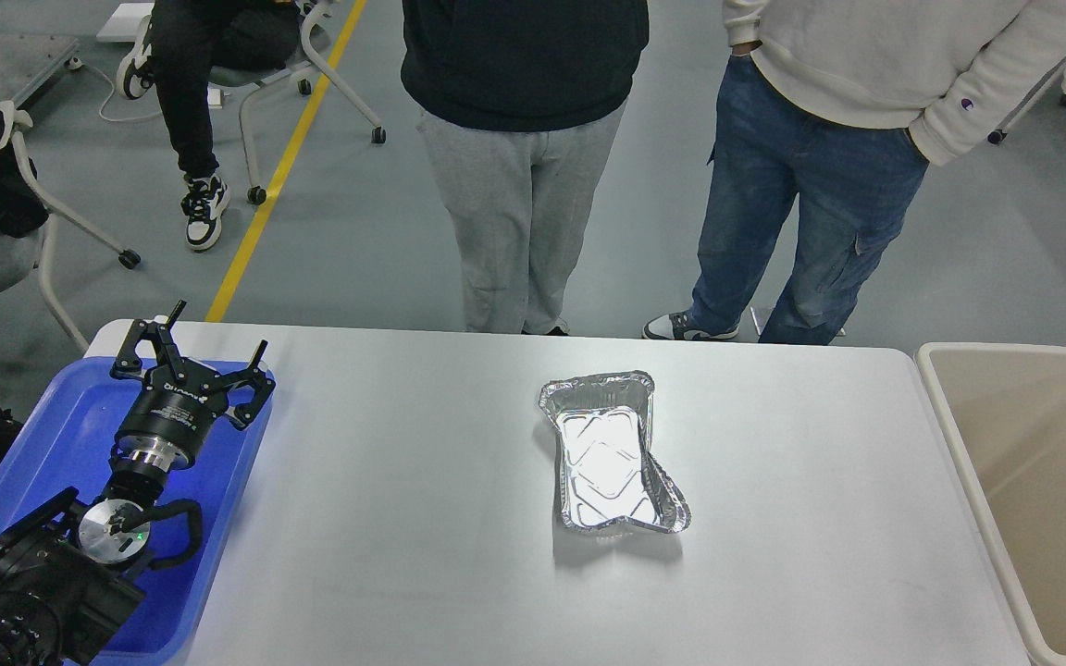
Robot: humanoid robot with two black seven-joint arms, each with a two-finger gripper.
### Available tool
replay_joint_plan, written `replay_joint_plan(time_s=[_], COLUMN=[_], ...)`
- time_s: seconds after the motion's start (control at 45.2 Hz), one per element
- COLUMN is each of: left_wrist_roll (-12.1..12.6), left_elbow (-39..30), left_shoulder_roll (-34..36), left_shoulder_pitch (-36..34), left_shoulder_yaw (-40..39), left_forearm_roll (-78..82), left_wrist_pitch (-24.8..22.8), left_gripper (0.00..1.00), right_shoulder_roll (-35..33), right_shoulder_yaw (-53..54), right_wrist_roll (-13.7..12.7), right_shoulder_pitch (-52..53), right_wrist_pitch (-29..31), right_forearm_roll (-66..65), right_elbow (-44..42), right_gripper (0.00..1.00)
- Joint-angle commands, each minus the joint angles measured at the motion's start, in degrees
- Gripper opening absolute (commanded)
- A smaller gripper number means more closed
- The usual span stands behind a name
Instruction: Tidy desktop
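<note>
The white desktop (403, 518) fills the lower view. A crumpled silver foil tray (612, 453) lies on it right of centre, open side up and empty. My left gripper (216, 329) is open and empty, its fingers spread, hovering over the far right corner of a blue plastic tray (52, 435) at the desktop's left end. It is far to the left of the foil tray. My right gripper is out of view.
A beige rectangular bin (1042, 490) stands off the desktop's right end; its visible inside looks empty. Two people (514, 157) stand close behind the far edge. Seated people and wheeled chairs (218, 83) are at the far left.
</note>
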Motion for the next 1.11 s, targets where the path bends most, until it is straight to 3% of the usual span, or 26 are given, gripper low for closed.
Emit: replay_joint_plan(time_s=[0.0,0.044,0.066,0.088,0.398,0.641,0.862,1.083], left_wrist_roll=[0.0,0.0,0.0,0.0,-0.1,-0.1,-0.1,-0.1], left_elbow=[0.0,0.0,0.0,0.0,0.0,0.0,0.0,0.0], left_shoulder_roll=[0.0,0.1,0.1,0.0,0.0,0.0,0.0,0.0], left_shoulder_pitch=[0.0,0.0,0.0,0.0,0.1,0.0,0.0,0.0], left_shoulder_yaw=[0.0,0.0,0.0,0.0,0.0,0.0,0.0,0.0], left_forearm_roll=[0.0,0.0,-0.1,-0.1,-0.2,-0.2,-0.1,-0.2], left_wrist_pitch=[0.0,0.0,0.0,0.0,0.0,0.0,0.0,0.0], left_gripper=[1.00,1.00,1.00,1.00,1.00,1.00,1.00,1.00], right_shoulder_roll=[-0.2,-0.2,-0.1,-0.1,-1.9,-12.3,-11.6,-6.2], right_shoulder_yaw=[0.0,0.2,0.6,0.7,3.0,33.3,50.8,65.3], right_wrist_roll=[0.0,-0.1,-0.1,-0.1,0.0,0.2,0.5,0.7], right_shoulder_pitch=[0.2,0.2,0.2,0.3,0.2,-5.5,-12.0,-21.5], right_wrist_pitch=[0.0,-0.1,-0.1,-0.1,0.6,0.4,0.5,1.1], right_forearm_roll=[0.1,0.4,1.9,3.1,9.9,8.9,8.6,7.0], right_elbow=[0.0,0.0,0.0,0.0,1.8,24.8,34.6,47.2], right_gripper=[0.79,0.83,0.94,0.97,0.98,0.98,0.99,0.99])
